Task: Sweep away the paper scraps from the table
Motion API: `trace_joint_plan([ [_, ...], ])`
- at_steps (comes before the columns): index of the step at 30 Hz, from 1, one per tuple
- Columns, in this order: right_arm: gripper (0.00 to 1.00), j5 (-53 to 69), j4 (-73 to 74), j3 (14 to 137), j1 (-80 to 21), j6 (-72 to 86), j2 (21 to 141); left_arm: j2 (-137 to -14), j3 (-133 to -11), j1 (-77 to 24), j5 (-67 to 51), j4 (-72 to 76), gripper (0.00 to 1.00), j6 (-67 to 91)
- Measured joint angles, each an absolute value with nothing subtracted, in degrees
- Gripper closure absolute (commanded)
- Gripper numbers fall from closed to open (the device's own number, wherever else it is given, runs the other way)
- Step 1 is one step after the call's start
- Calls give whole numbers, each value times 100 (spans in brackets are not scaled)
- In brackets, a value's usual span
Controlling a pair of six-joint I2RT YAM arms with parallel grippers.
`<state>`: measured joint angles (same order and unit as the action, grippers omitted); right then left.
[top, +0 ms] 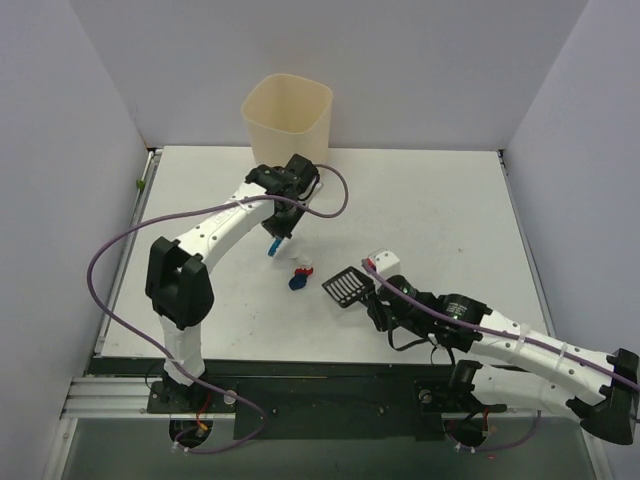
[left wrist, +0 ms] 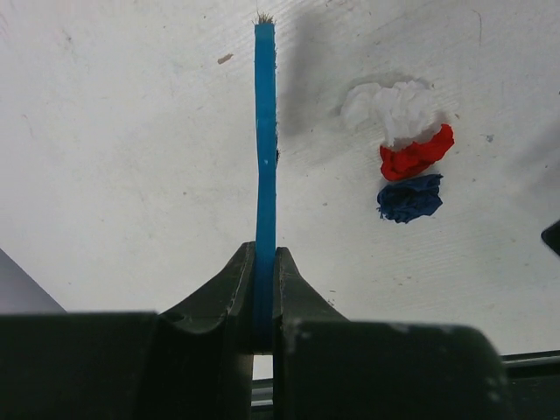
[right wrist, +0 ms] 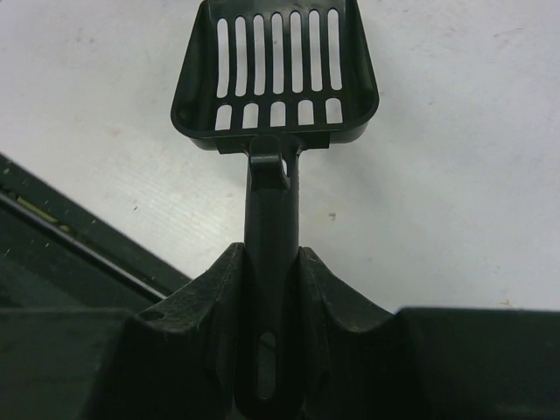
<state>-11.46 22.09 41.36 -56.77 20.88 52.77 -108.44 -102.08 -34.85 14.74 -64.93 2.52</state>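
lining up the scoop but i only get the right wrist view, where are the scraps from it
Observer: The paper scraps sit in a small cluster just left of the scoop in the top view, not touching it.
Operator: where's the brush
Observer: The left claw is shut on the brush, which hangs left of the scraps and farther from the bases.
Operator: and the bin
Observer: The cream bin stands at the far edge of the table, beyond the left arm.

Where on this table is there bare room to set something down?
Bare: far right of the table, between bin and wall; also the near strip between the arm bases. Crowded: the middle, where brush, paper scraps and scoop cluster.
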Motion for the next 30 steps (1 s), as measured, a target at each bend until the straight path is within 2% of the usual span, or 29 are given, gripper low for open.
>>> trace_joint_plan([
  [5, 100, -1505, 2364, 4130, -6748, 2469, 5293, -11343, -10632, -3522, 1461, -6499, 100, -239],
  [10, 100, -1798, 2346, 4139, -7249, 2707, 5769, -11799, -10993, -3542, 1435, -6576, 100, -526],
  [20, 100, -1835, 1750, 4143, -7196, 2939, 6519, -12265, -11340, -4069, 1632, -6818, 100, -834],
  [30, 100, -1284, 1382, 4250, -6525, 3063, 6877, -12283, -11340, -4307, 1645, -6928, 100, -849],
])
